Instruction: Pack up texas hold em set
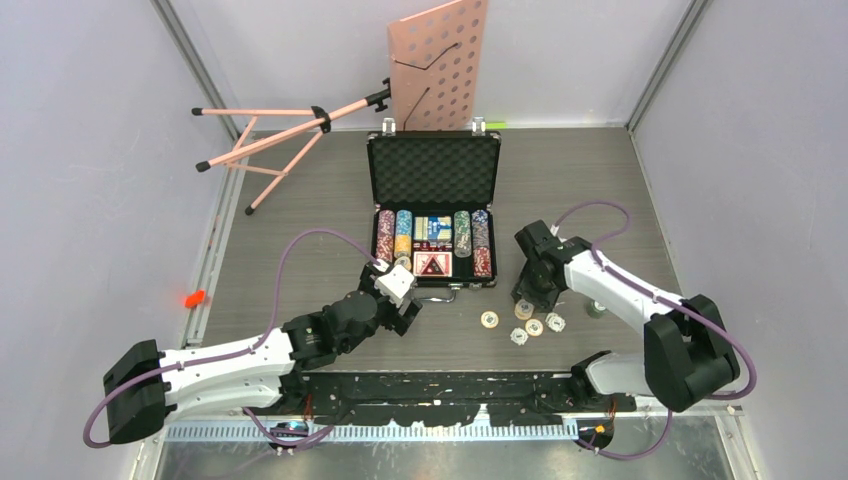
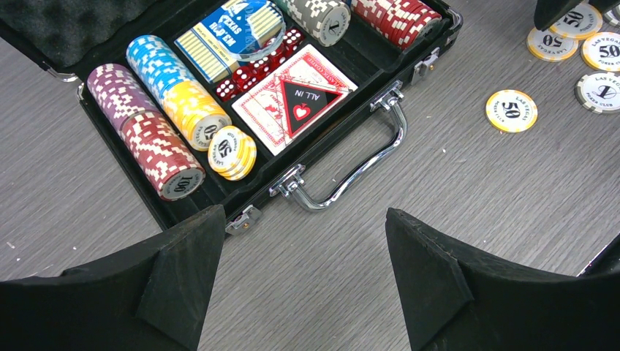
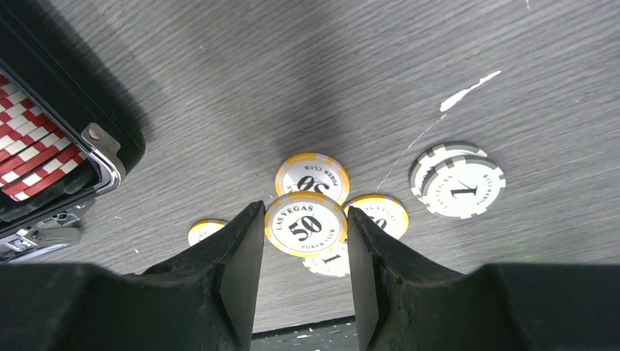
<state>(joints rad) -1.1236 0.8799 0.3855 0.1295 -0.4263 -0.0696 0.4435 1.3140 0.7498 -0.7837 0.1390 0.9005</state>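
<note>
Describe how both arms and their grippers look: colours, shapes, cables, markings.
The left arm and right arm have white link shells and bulky black joint housings. A purple cable loops loosely along each arm. The left gripper and right gripper each carry two matte black, wedge-shaped fingers with flat inner faces. No markings are visible.

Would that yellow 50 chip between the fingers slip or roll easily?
Probably stiff and light: the yellow 50 chip is a thin disc. Pinched by its rim in the right gripper, it could twist out. Dropped on edge, it may roll.
</note>
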